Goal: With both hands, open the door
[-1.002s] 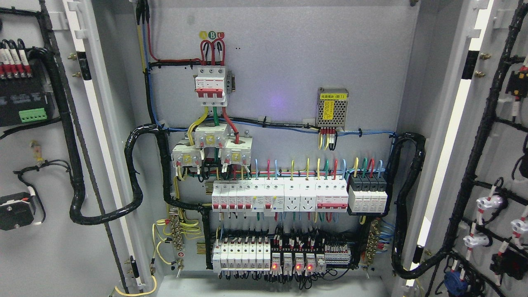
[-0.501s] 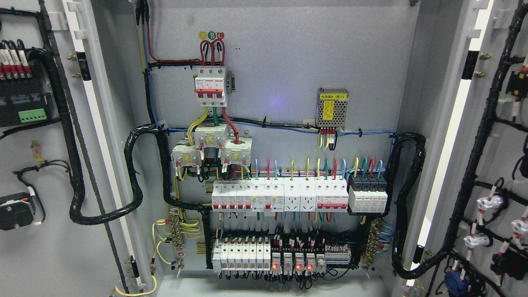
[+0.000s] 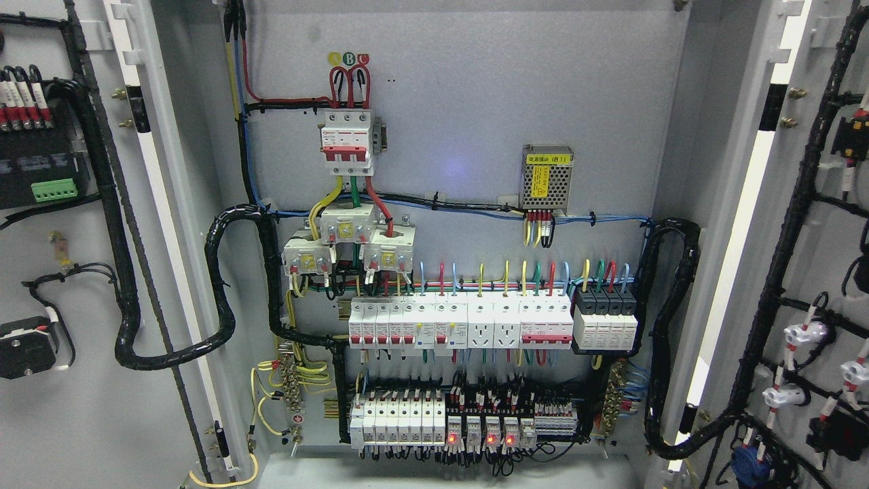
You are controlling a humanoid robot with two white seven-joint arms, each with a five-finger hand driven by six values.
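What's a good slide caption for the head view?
Electrical cabinet with left door and right door swung open, exposing breakers and wiring; no robot hand in view.

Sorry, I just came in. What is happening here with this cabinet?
Nothing is being handled at this moment: neither robot hand shows in the head view. The electrical cabinet stands with both doors swung wide, the left door and the right door showing their inner wiring. Inside, the back panel carries a red-handled main breaker, a row of white breakers and a lower row with small red lights lit. Judged from this, the opening looks done.
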